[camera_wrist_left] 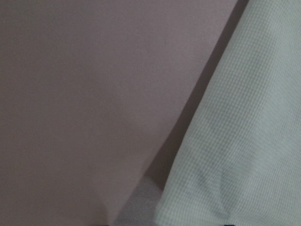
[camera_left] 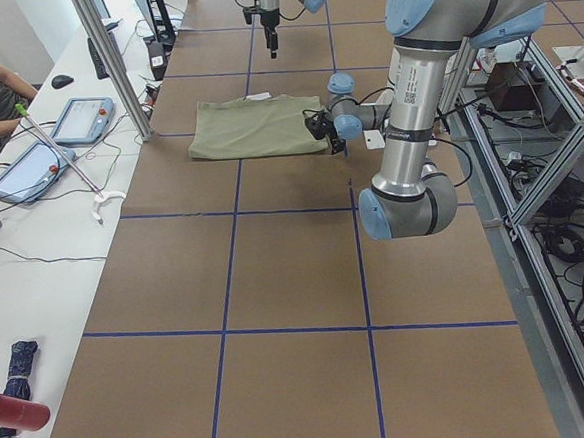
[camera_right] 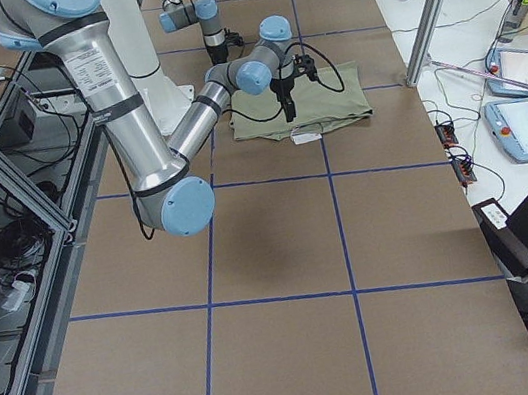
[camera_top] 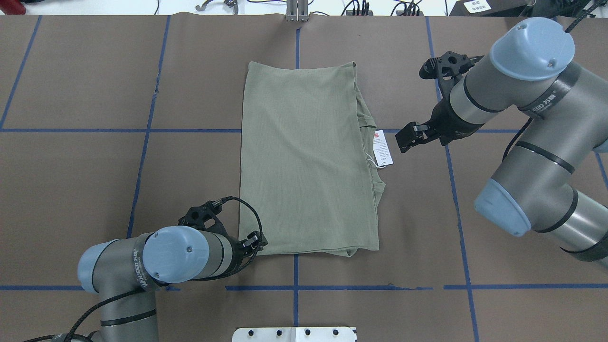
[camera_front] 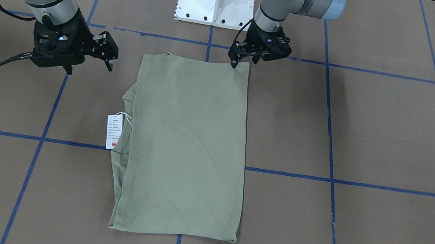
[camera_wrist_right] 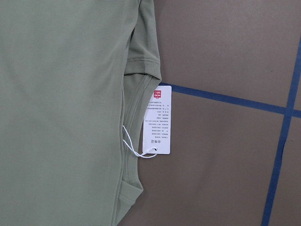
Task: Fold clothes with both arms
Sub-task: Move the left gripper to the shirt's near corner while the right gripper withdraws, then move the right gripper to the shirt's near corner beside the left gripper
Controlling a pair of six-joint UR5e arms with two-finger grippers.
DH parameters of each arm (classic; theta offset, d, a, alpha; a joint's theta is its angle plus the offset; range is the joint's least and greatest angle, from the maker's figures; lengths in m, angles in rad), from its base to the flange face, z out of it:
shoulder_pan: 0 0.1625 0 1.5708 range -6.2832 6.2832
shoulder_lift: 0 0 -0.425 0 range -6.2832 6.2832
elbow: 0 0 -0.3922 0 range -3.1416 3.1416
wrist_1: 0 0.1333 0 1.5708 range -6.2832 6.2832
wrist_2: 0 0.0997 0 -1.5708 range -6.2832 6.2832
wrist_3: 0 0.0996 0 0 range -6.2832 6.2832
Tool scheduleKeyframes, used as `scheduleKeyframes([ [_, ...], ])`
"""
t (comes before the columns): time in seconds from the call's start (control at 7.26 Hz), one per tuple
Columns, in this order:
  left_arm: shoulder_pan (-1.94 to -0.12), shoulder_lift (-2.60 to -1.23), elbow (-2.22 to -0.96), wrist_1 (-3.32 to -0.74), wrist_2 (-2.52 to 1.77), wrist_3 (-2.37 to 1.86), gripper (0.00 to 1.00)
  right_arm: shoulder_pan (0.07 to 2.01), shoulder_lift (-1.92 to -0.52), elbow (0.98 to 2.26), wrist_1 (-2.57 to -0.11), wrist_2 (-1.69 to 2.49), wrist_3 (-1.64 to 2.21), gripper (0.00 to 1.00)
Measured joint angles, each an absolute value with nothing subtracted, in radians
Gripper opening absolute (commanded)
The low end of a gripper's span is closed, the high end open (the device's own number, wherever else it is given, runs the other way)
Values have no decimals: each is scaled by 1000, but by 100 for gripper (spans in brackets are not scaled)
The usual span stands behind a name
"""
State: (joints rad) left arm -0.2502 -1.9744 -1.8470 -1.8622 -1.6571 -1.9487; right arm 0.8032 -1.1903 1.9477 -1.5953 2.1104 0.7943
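**Soft knit, corners are the handles**

Looking at the shirt [camera_front: 187, 143] laid flat in the middle of the desk [camera_front: 376, 136], folded to a long rectangle, with collar and hang tag [camera_front: 113, 131] poking out along the robot's right edge. Down at the robot-side left corner with the left gripper [camera_front: 234, 63], tips still wide apart right at the hem; no cloth is pinched yet. Hovering off the tag side with the right gripper [camera_front: 94, 56], parted and holding nothing. Judging the knit light, limp and slightly stretchy: best pinched at corners through all layers, lifted evenly, kept clear of the paper tag
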Motion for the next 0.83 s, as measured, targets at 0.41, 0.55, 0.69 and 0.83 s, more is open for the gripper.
scheduleKeyframes([
  [0.41,-257,-1978,-1843,-1862,-1643,-1949,70,801,-1191,1943,-1595,2106,793,100],
  [0.55,-258,-1980,-1840,-1861,-1641,-1950,64,799,-1191,1942,-1595,2105,793,100],
  [0.69,-259,-1981,-1839,-1861,-1640,-1951,57,797,-1192,1942,-1595,2105,793,100],
  [0.83,-259,-1983,-1838,-1861,-1640,-1951,48,797,-1193,1941,-1595,2105,793,100],
])
